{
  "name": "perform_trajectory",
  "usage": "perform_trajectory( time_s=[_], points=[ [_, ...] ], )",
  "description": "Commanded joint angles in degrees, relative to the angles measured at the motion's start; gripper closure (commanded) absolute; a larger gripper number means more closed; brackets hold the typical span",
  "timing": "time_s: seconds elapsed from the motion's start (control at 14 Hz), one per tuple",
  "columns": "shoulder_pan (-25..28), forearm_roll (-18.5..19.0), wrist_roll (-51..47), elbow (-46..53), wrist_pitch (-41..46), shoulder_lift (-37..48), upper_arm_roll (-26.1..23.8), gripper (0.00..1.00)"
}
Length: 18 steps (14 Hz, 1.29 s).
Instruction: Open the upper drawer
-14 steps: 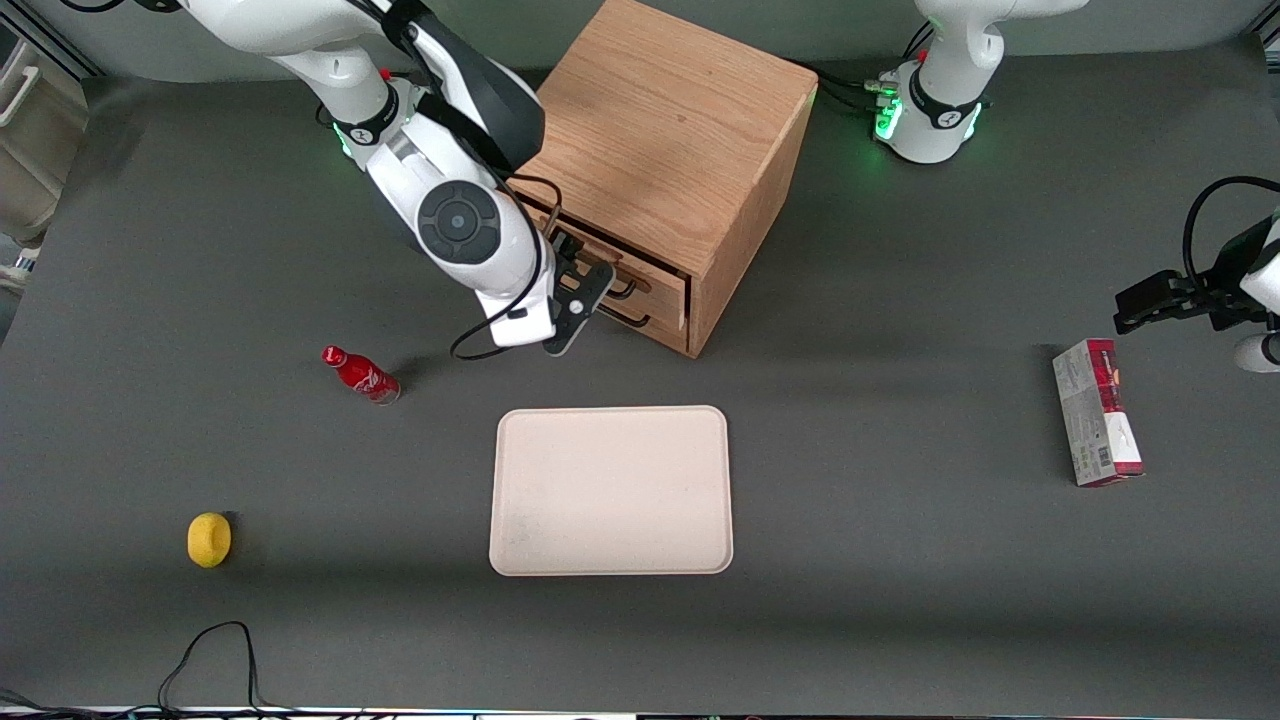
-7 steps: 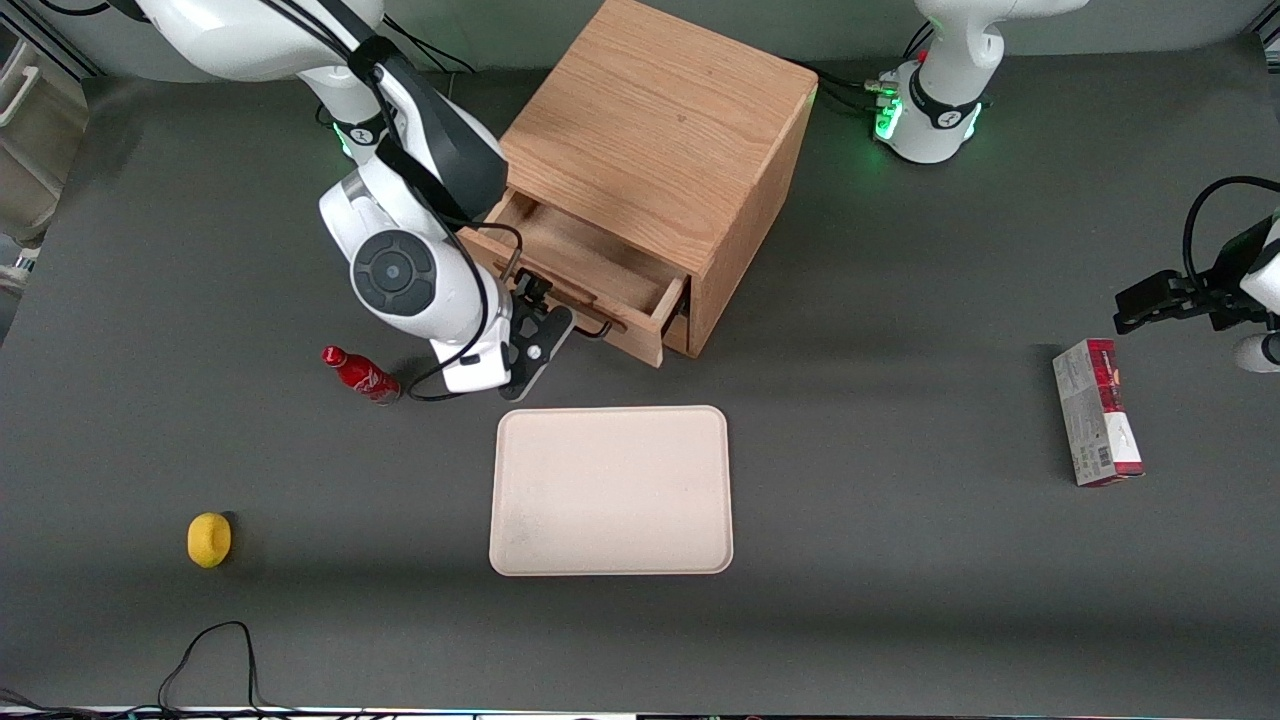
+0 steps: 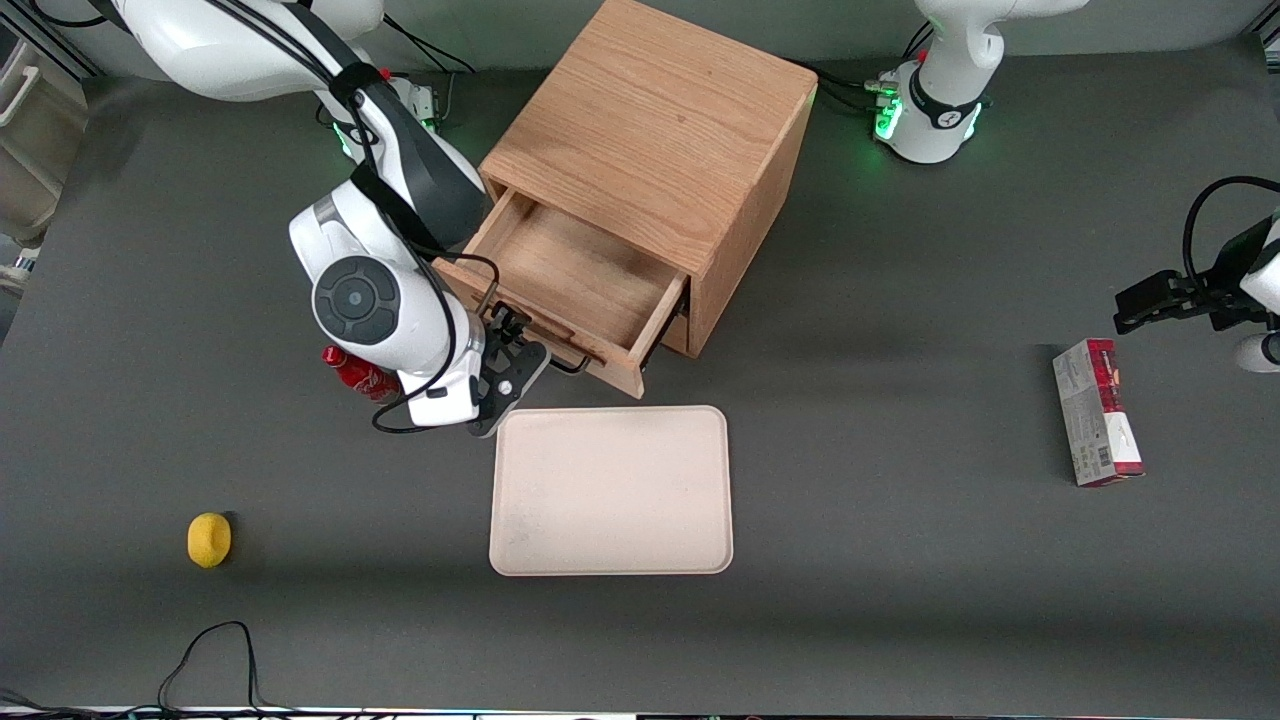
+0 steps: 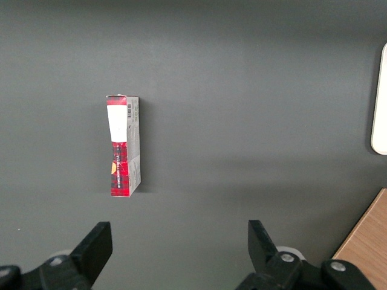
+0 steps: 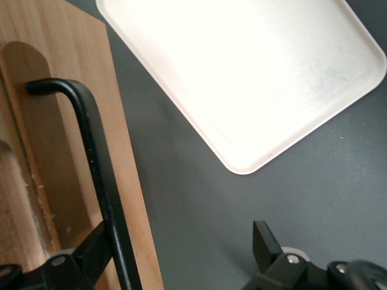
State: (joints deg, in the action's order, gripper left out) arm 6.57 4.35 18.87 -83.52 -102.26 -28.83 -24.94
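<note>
The upper drawer (image 3: 575, 275) stands pulled well out of the oak cabinet (image 3: 650, 120), and its light-wood inside shows bare. Its black wire handle (image 3: 570, 362) is on the front that faces the front camera. My gripper (image 3: 515, 355) is at that handle, in front of the drawer. In the right wrist view the gripper (image 5: 179, 237) is open, its fingers wide apart. The handle bar (image 5: 97, 157) runs between the fingers, close against one of them, over the drawer front (image 5: 124, 157). The lower drawer is hidden under the upper one.
A cream tray (image 3: 610, 490) lies just nearer the front camera than the drawer and shows in the right wrist view (image 5: 254, 72). A red bottle (image 3: 352, 372) lies partly under my arm. A yellow object (image 3: 209, 539) and a red box (image 3: 1096, 412) lie farther off.
The upper drawer has slid from nearly shut to well out. My gripper moved with the handle toward the front camera and the tray.
</note>
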Motion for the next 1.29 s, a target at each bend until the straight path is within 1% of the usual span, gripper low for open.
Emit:
perform_trajectory(
  time_s=[0.0, 0.14, 0.21, 0.57, 0.71, 0.79, 0.93, 1.07, 1.14, 1.21],
  points=[
    [0.4, 1.1, 4.5, 5.8, 0.5, -3.9, 1.4, 0.0],
    [0.4, 0.7, 5.3, 6.5, 0.7, -3.9, 4.0, 0.0],
    [0.4, 0.5, 5.3, 6.5, 0.7, -3.9, 4.5, 0.0],
    [0.4, 1.0, 5.0, 8.6, 0.7, -3.8, 4.6, 0.0],
    [0.3, 0.2, 3.9, 8.9, 1.2, -2.8, 4.8, 0.0],
    [0.2, -0.1, 1.2, 8.9, 1.8, -2.1, 4.9, 0.0],
    [0.1, -2.1, -10.7, 8.6, 6.6, 3.0, 6.6, 0.0],
    [0.1, -3.4, -23.0, 8.8, 13.4, 6.3, 10.3, 0.0],
    [0.2, -3.3, -29.5, 8.8, 14.8, 8.6, 12.8, 0.0],
    [0.2, -1.9, -34.2, 9.2, 15.5, 9.1, 14.8, 0.0]
  ],
)
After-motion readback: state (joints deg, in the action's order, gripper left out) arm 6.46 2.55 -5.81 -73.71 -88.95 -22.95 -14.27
